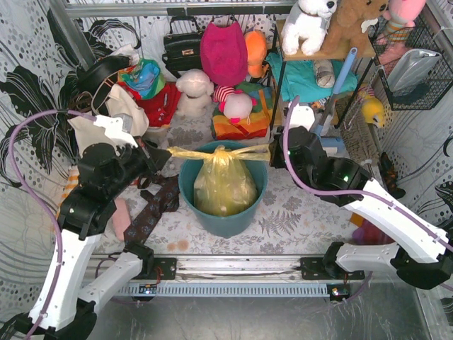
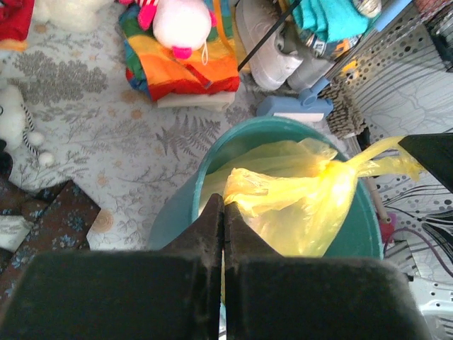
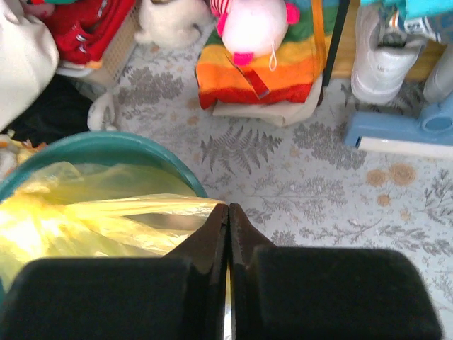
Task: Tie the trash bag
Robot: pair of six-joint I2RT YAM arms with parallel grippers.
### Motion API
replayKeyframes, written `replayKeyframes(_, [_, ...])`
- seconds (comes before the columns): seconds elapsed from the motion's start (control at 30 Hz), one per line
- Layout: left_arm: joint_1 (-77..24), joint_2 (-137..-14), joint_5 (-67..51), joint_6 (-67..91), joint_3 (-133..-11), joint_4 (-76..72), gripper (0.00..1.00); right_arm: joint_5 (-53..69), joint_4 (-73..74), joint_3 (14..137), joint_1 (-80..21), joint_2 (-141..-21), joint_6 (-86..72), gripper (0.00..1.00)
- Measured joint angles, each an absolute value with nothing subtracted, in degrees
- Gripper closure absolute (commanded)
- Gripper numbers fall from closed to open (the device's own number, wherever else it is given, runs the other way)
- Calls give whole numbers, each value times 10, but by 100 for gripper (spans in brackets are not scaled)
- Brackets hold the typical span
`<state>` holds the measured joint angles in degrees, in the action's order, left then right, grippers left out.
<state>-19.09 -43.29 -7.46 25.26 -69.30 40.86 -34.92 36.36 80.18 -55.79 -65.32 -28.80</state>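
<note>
The yellow-green trash bag [image 1: 224, 183] stands in the round teal bin [image 1: 212, 218] at the table's middle. Its top is gathered into a knot [image 1: 221, 151] with two tails stretched sideways. My left gripper [image 1: 167, 151] is shut on the left tail at the bin's left rim. My right gripper [image 1: 272, 151] is shut on the right tail at the bin's right rim. In the left wrist view the jaws [image 2: 223, 205] pinch the bag [image 2: 297, 205]. In the right wrist view the jaws [image 3: 228, 209] pinch a taut yellow strip of the bag [image 3: 106, 219].
Behind the bin lie a rainbow cloth with a pink-and-white plush [image 1: 238, 106], a white plush [image 1: 194, 88], a magenta bag [image 1: 224, 51] and a black handbag [image 1: 182, 46]. A shelf with toys [image 1: 318, 42] stands back right. A dark patterned cloth [image 1: 152, 212] lies left of the bin.
</note>
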Motion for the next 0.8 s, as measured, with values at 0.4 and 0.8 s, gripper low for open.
replayKeyframes(0.4, [-191, -452, -114, 253, -757, 388, 94, -325, 335, 874, -558, -664, -254, 92])
replayKeyframes(0.8, [-191, -465, -152, 263, -725, 399, 43, -209, 320, 776, -558, -598, -255, 47])
